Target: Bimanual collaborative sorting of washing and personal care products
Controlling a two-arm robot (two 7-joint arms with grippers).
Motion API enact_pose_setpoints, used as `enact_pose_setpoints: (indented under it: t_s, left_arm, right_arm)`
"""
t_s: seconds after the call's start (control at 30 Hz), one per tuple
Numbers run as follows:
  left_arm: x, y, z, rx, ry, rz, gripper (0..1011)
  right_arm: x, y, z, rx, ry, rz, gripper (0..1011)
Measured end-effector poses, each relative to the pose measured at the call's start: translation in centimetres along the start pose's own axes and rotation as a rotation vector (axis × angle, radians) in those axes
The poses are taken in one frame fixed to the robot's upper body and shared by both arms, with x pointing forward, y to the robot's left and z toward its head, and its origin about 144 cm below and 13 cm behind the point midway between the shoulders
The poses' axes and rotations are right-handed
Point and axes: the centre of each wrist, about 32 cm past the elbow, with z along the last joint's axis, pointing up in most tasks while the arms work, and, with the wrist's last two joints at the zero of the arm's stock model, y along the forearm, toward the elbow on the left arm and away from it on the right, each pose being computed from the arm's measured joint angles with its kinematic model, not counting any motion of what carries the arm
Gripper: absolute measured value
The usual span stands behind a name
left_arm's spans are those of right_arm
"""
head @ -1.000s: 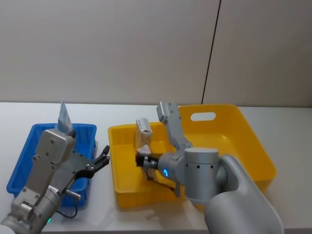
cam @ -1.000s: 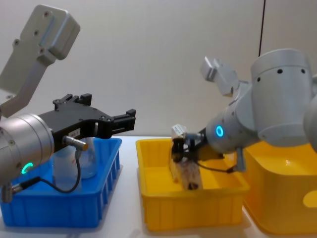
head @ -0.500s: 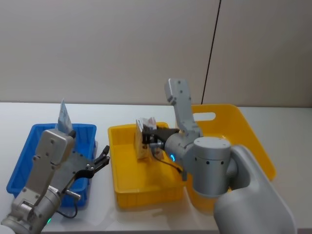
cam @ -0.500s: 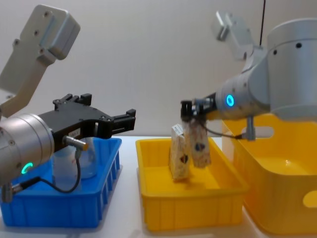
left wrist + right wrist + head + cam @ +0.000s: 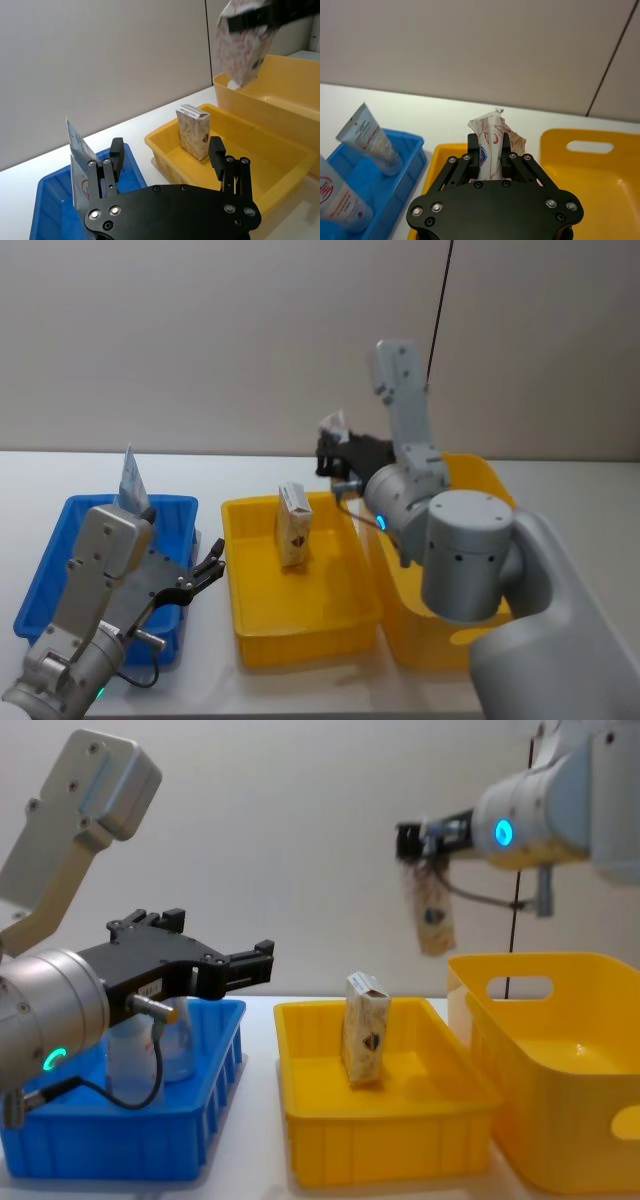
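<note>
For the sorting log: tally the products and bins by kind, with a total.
Squeeze tubes: 2, in the blue bin
Cartons: 2, a standing carton in the small yellow bin, a held carton in the right gripper
Blue bins: 1, beside the left gripper
Yellow bins: 2, the small one and the large yellow bin
Total: 7

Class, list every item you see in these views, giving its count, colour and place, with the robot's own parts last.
table: one, white, under the bins.
blue bin: one, blue, robot's left.
small yellow tray: one, yellow, centre.
large yellow bin: one, yellow, right.
squeeze tubes: two, pale with red print, in the blue bin.
standing carton: one, white, upright in the small yellow tray.
held carton: one, white, in the air.
left gripper: open, by the blue bin.
right gripper: raised, shut on the held carton.
</note>
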Motion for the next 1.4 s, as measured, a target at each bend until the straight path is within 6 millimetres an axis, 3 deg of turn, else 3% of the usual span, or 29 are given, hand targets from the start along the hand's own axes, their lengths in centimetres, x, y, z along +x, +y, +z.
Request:
enact_pose_setpoints:
  t_s: [0.47, 0.9, 1.0, 1.27, 1.4]
  left_arm:
    - [0.0, 0.0, 0.0, 0.0, 0.0, 0.0, 1001]
    - [0.0, 0.0, 0.0, 0.0, 0.0, 0.0, 1001]
    - [0.0, 0.0, 0.0, 0.0, 0.0, 0.0, 1001]
    - [0.0, 0.0, 0.0, 0.0, 0.0, 0.0, 1001]
    - [0.0, 0.0, 0.0, 0.0, 0.0, 0.0, 1001]
  right_arm:
    - [1.3, -3.3, 2.4, 0.036, -0.028, -0.163, 206]
    - [2.9, -5.2, 2.1, -0.041, 0.004, -0.281, 213]
    - [3.1, -5.4, 1.9, -0.051, 0.009, -0.294, 271]
    - [3.8, -5.9, 1.3, -0.077, 0.024, -0.321, 593]
    - [4.1, -6.1, 1.1, -0.083, 0.027, -0.328, 683]
